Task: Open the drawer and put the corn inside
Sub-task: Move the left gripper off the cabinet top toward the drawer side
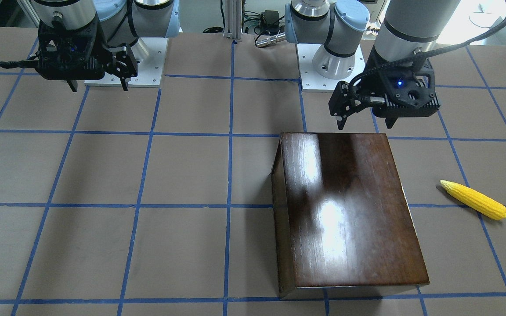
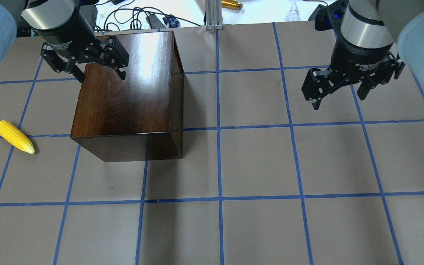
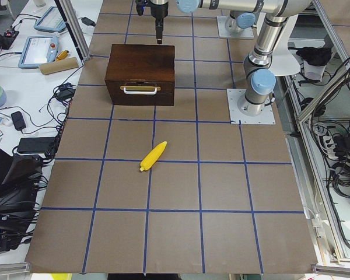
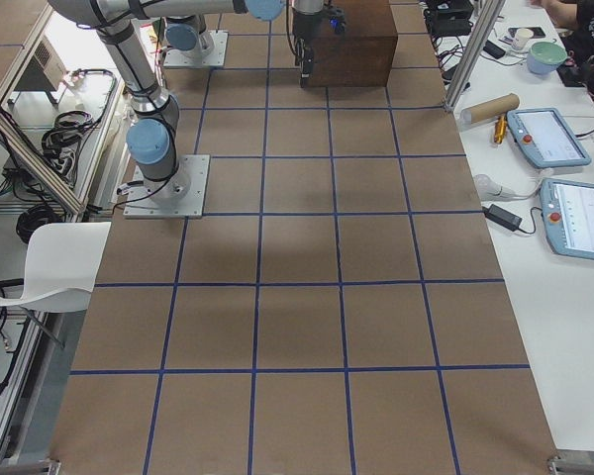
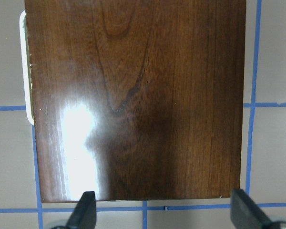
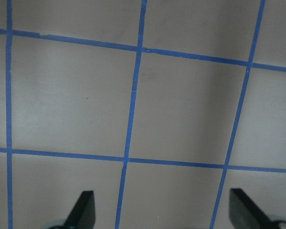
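The dark glossy wooden box [image 2: 127, 95] stands on the table's left half. Its drawer [image 3: 141, 93] is shut; the front panel with its metal handle [image 3: 141, 89] faces the table's left end. The handle also shows at the box's left edge in the left wrist view [image 5: 24, 71]. The yellow corn [image 2: 14, 137] lies on the table left of the box, apart from it, and shows in the front view [image 1: 475, 199]. My left gripper [image 2: 101, 77] hovers open and empty over the box's top [image 5: 133, 95]. My right gripper [image 2: 339, 101] hangs open and empty over bare table on the right.
The brown table surface [image 2: 256, 165] carries a blue tape grid. The arm bases [image 1: 327, 66] stand at the robot's side. Tablets and cables [image 4: 554, 139] lie on the white bench beyond the far edge.
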You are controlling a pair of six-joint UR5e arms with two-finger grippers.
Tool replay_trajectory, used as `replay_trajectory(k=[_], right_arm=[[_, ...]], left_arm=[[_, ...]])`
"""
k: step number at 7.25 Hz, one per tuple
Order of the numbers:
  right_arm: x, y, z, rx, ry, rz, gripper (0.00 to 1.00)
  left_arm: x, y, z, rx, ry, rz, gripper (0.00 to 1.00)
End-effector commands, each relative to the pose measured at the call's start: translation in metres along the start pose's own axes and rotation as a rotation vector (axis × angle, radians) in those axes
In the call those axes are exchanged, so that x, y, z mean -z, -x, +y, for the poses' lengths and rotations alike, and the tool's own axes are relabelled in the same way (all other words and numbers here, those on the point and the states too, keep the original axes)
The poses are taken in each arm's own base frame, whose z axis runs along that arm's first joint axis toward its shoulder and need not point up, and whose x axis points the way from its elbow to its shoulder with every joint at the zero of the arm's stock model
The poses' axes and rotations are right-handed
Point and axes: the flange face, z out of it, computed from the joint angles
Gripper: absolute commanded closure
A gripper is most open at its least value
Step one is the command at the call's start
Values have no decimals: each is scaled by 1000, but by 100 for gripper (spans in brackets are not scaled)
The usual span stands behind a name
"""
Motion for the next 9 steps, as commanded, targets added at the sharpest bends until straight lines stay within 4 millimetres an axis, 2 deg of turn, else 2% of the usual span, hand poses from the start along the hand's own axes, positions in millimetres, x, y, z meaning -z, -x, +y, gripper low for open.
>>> replay_trajectory(k=[1,7,9], right_arm=[[-1,0,-1,0,1,-1,0],[-1,0,-1,0,1,1,0],[0,0,0,0,0,1,0]], left_arm=[[9,15,19,52,13,-4,0],[10,17,17,48,9,-3,0],[10,32,13,75,8,1,0]])
